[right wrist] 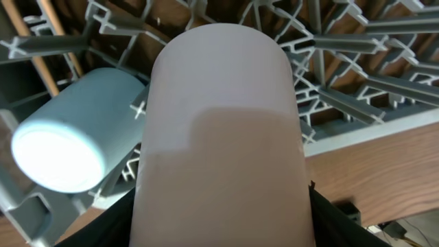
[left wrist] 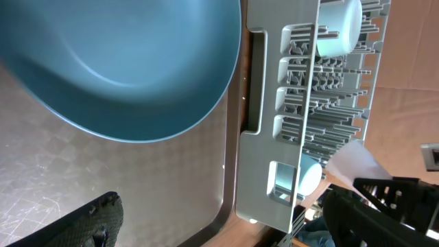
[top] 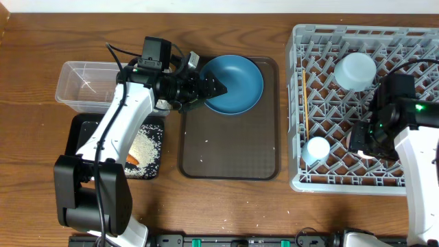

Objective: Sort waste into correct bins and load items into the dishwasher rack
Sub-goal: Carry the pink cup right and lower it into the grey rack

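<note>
The pink cup (right wrist: 223,137) sat clamped in my right gripper (right wrist: 219,223), with a dark finger (right wrist: 110,223) pressed against each side, and it filled most of the right wrist view. It hung over the near part of the rack (top: 343,184), close to the rack's edge, with bare wood showing past it. I could not tell whether the cup touched the lattice.

Just beside it, the light blue cup (right wrist: 68,144) lay tilted among the pegs. A thin wooden chopstick (right wrist: 49,38) ran along the lattice behind that cup. Toward the far side of the rack, the pale bowl (top: 354,71) stood upside down.

Well apart from all that, the blue plate (top: 236,84) rested on the far end of the dark brown serving tray (top: 230,165). My left gripper (top: 218,86) was at the plate's left rim with its jaws spread wide and nothing between them. In the left wrist view the plate loomed just ahead of the fingers.

Further left, the black tray (top: 81,130) held a heap of rice (top: 147,144) with the short carrot (top: 132,160) at its near edge. The clear box (top: 68,96) stood just beyond that tray. A few stray grains (top: 206,143) dotted the serving tray, and a few more lay on the table (top: 41,41) near it.
</note>
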